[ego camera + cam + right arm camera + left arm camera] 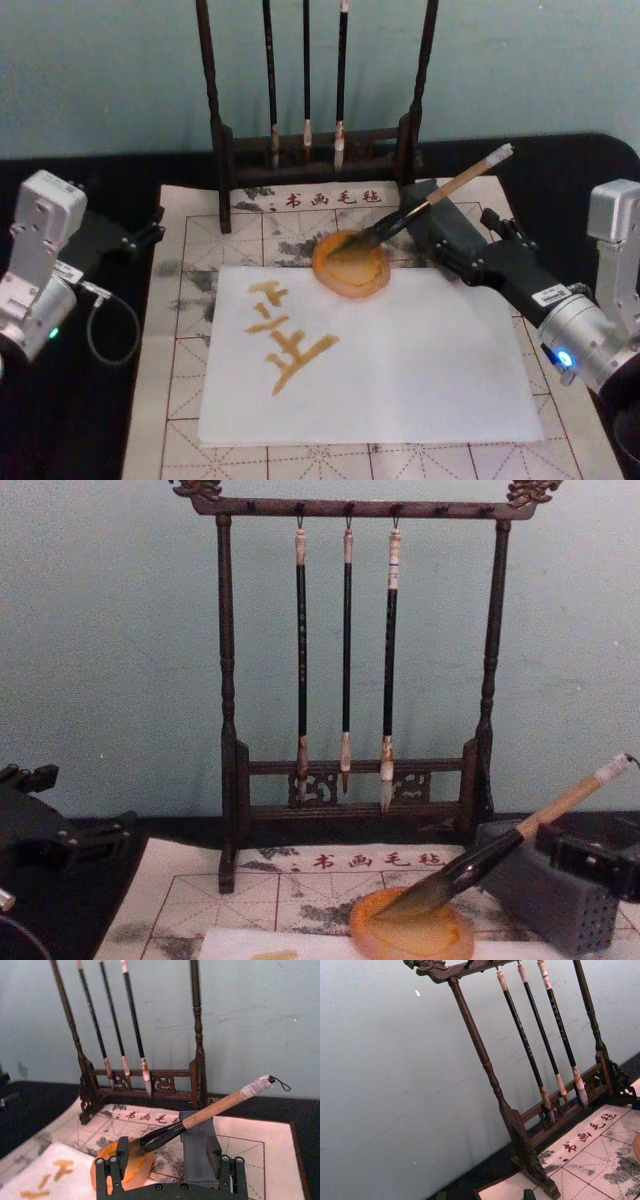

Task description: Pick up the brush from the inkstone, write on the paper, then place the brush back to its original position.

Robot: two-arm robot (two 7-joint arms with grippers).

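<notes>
The right gripper (455, 240) sits right of centre in the head view, its fingers (112, 1170) spread wide at the bottom of the right wrist view and holding nothing — the brush (430, 203) lies just beyond them. The brush rests with its dark bristles in the inkstone (350, 265) and its handle propped on the grey block (200, 1147), white cap pointing to the upper right. The inkstone overlaps the top edge of the paper (420, 370), which already carries amber strokes (285, 335) at left of centre.

The risk I see: the gripper is just short of the handle's lower end, so a careless advance could clip it and roll the brush off the block, flicking ink onto the paper. The left gripper (130, 240) is parked at the left edge.
</notes>
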